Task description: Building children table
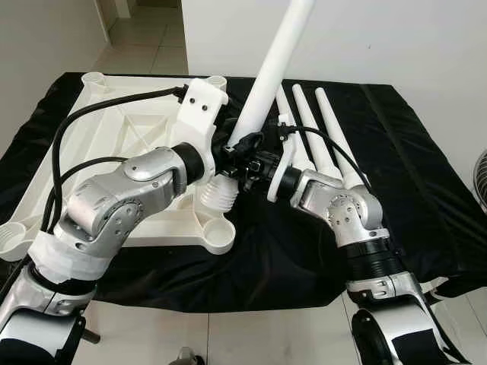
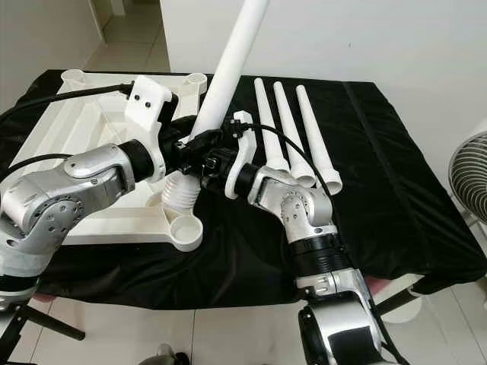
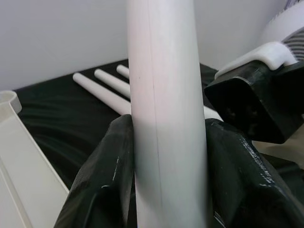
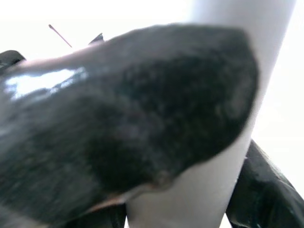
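An upside-down white table top (image 1: 129, 144) lies on the black cloth at the left, with round sockets at its corners. A long white table leg (image 1: 270, 72) stands tilted, its ribbed threaded end (image 1: 219, 194) just above the near right socket (image 1: 217, 236). My left gripper (image 1: 232, 148) is shut on the table leg low down; the left wrist view shows a black finger (image 3: 107, 175) on each side of the tube (image 3: 166, 118). My right gripper (image 1: 255, 156) grips the same leg from the other side, its finger (image 4: 128, 118) pressed against it.
Three more white legs (image 1: 319, 133) lie side by side on the black cloth (image 1: 411, 175) to the right of the held one. A fan (image 2: 468, 175) stands at the far right edge. A white wall rises behind the covered table, with tiled floor in front.
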Controlling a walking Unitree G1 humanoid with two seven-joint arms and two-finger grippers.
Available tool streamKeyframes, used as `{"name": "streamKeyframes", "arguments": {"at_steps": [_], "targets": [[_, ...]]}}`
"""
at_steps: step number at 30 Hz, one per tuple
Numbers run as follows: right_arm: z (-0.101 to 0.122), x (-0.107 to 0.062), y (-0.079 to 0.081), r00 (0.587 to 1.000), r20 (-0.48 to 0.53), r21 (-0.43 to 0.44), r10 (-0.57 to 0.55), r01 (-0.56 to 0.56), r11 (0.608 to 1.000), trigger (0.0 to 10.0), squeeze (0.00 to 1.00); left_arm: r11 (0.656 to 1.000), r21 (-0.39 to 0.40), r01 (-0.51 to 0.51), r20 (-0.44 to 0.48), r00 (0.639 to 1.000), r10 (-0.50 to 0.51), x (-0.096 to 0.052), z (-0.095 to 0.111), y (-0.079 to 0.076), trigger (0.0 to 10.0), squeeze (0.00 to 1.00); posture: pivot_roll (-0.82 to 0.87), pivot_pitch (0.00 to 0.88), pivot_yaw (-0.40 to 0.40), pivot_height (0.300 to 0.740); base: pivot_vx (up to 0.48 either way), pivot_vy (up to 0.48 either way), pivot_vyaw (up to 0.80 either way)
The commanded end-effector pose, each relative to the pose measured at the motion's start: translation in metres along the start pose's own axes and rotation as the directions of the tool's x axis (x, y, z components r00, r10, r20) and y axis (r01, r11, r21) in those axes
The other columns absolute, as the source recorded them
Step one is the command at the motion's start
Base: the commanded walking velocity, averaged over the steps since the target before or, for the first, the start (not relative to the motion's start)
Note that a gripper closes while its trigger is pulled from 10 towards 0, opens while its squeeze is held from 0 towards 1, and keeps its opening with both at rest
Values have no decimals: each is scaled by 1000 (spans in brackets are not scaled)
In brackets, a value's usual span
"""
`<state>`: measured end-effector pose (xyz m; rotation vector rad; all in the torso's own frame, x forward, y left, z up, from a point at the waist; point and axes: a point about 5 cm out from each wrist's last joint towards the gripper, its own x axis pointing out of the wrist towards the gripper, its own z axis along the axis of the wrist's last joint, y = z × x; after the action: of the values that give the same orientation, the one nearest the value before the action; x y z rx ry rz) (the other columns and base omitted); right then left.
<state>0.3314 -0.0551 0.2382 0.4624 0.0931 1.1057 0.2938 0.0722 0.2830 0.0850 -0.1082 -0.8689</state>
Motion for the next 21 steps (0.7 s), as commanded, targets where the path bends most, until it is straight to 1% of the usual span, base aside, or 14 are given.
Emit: {"name": "streamKeyframes", "arguments": {"at_steps": [1,2,3,8,9,11,12,13,14,15,17,18,20,21], "targets": [[3,-3,-1,999,26,4,-21,20,1000,0,0,853,66,518,19,854,-520,-5,7,-30,0,0,17,91,-2,740,0,0,0],[2,-3,-2,999,31,3,-28,28,1000,0,0,859,81,505,18,861,-508,-4,6,-29,0,0,17,91,-2,740,0,0,0],[2,-4,-3,999,38,8,-35,35,999,0,0,861,105,498,15,865,-502,-4,6,-28,10000,0,16,92,-1,740,0,0,0],[1,-5,-4,997,52,2,-61,61,998,0,0,862,136,488,14,869,-494,-5,7,-26,10000,0,18,91,-2,740,0,0,0],[5,-9,-11,981,101,-73,-168,176,982,0,0,879,115,462,51,881,-470,-6,13,-19,10000,1000,15,91,-7,740,0,0,0],[7,-10,-12,972,124,-103,-200,213,972,0,0,884,105,456,66,884,-464,-7,16,-16,10000,1000,15,91,-7,740,0,0,0],[10,-14,-18,946,154,-146,-284,306,941,3216,0,898,83,432,107,892,-439,-9,23,-11,10000,1000,14,90,-11,740,0,0,0],[10,-14,-18,946,154,-146,-284,306,941,3216,0,898,83,432,107,892,-439,-9,23,-11,10000,1000,14,90,-11,740,0,0,0],[12,-17,-22,923,185,-174,-338,369,913,10000,0,904,51,425,157,890,-428,-12,31,-7,10000,824,12,89,-12,740,0,0,0],[13,-20,-24,906,205,-188,-371,408,893,10000,0,906,32,423,191,887,-421,-15,35,-5,10000,824,11,89,-12,740,0,0,0],[13,-20,-24,906,205,-188,-371,408,893,10000,0,906,32,423,191,887,-421,-15,35,-5,10000,824,11,89,-12,740,0,0,0],[15,-24,-25,885,232,-234,-405,454,860,10000,0,916,17,400,233,890,-393,-18,41,0,10000,0,8,86,-11,740,0,0,0],[16,-27,-22,875,259,-275,-410,474,837,10000,0,930,11,367,254,899,-357,-20,44,5,10000,0,5,86,-7,740,0,0,0],[18,-30,-19,866,285,-295,-411,487,822,10000,0,948,5,320,244,918,-311,-21,43,11,10000,0,5,86,-7,740,0,0,0]]}}
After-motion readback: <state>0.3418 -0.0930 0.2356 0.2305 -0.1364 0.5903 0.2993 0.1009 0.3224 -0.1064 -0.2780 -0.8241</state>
